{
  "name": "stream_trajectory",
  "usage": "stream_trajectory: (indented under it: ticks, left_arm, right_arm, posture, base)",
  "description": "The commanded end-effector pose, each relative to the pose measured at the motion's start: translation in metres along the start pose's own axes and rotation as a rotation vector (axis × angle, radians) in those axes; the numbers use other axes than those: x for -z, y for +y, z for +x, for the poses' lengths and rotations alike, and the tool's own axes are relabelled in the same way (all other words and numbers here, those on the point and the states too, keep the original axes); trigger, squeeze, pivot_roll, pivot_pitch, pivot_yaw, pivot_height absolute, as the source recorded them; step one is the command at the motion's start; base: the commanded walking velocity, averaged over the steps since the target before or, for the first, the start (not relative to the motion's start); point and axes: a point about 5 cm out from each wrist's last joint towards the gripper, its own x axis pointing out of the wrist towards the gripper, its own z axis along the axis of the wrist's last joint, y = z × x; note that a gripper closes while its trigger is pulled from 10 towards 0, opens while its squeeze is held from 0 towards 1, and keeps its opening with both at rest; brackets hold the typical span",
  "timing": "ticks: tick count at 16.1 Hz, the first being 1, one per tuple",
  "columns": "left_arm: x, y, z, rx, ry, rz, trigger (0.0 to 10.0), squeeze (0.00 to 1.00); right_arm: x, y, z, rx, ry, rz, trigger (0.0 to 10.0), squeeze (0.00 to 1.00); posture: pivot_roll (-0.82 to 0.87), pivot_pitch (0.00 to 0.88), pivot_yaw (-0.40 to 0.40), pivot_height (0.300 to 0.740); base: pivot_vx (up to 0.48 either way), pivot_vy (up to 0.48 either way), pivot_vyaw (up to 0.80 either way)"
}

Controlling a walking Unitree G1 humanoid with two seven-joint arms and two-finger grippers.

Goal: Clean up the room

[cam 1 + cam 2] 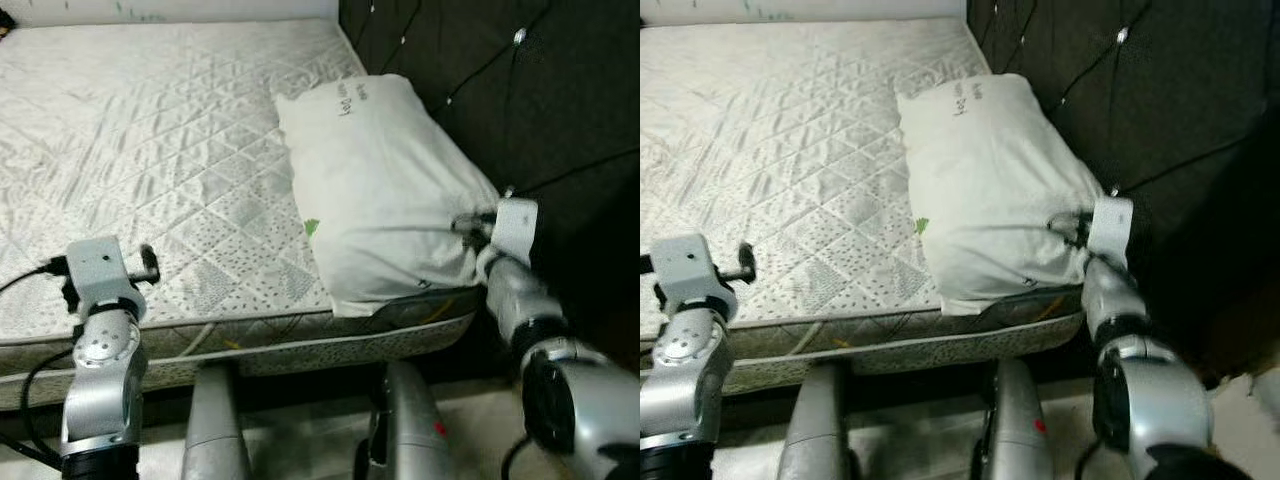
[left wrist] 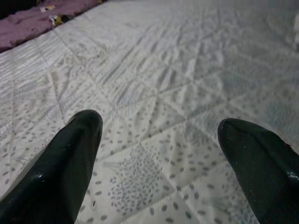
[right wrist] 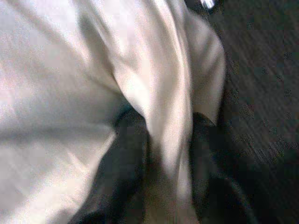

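Nearest the head cam are the robot's own silver legs, standing at the mattress (image 1: 180, 180) edge w/ both arms raised. Left gripper (image 2: 159, 154) hovers well above the near left part of the quilted surface; wrist view shows its two black fingers (image 2: 60, 172) spread wide apart w/ nothing btwn them, so it's idle and empty. Right gripper (image 3: 161, 154) is at work on the robot's right: fingers pinched on a fold of white fabric at the near right corner of the pillow (image 1: 385, 190), cloth bunched btwn the two pads. Pillow lies on the right side of the mattress, long side running along the dark tufted headboard (image 1: 520, 90), near end right at the mattress edge and slightly overhanging it. Further back the bed surface runs on bare; at the far edge, seen from the left wrist, a strip of purple fabric (image 2: 42, 23) w/ small unclear bits on it. Step in hand, prob.: straightening the pillow as part of tidying. Next move likely needs a steady pull or lift w/out losing the thin pinch, since only a fold is held; left arm could help support the other end.
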Motion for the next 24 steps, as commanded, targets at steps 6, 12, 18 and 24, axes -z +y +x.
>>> stream_trajectory:
  ticks: [6, 12, 18, 24]
  left_arm:
    - [-0.012, -0.005, -0.005, -0.018, -0.059, -0.031, 10.0, 0.0]
    - [-0.025, -0.02, 0.001, 0.023, -0.156, -0.051, 10.0, 0.0]
    - [-0.032, -0.038, -0.014, 0.155, -0.268, -0.056, 10.0, 0.0]
    - [-0.036, -0.047, -0.03, 0.226, -0.283, -0.091, 10.0, 0.0]
  right_arm:
    - [0.009, -0.042, -0.017, 0.098, -0.156, -0.111, 10.0, 1.0]
    - [-0.062, 0.036, -0.051, -0.25, -0.543, -0.191, 10.0, 1.0]
    - [-0.062, 0.12, -0.103, -0.622, -0.66, -0.032, 10.0, 1.0]
    - [-0.052, 0.116, -0.1, -0.57, -0.556, 0.124, 10.0, 1.0]
  posture:
    - [0.01, 0.0, -0.06, 0.537]
    - [-0.05, 0.0, 0.002, 0.537]
    - [-0.04, 0.0, 0.015, 0.537]
    - [-0.02, 0.0, 0.014, 0.537]
  base:
    - [0.0, 0.0, 0.0]
    - [0.0, 0.0, 0.0]
    - [0.0, 0.0, 0.0]
    - [0.0, 0.0, 0.0]
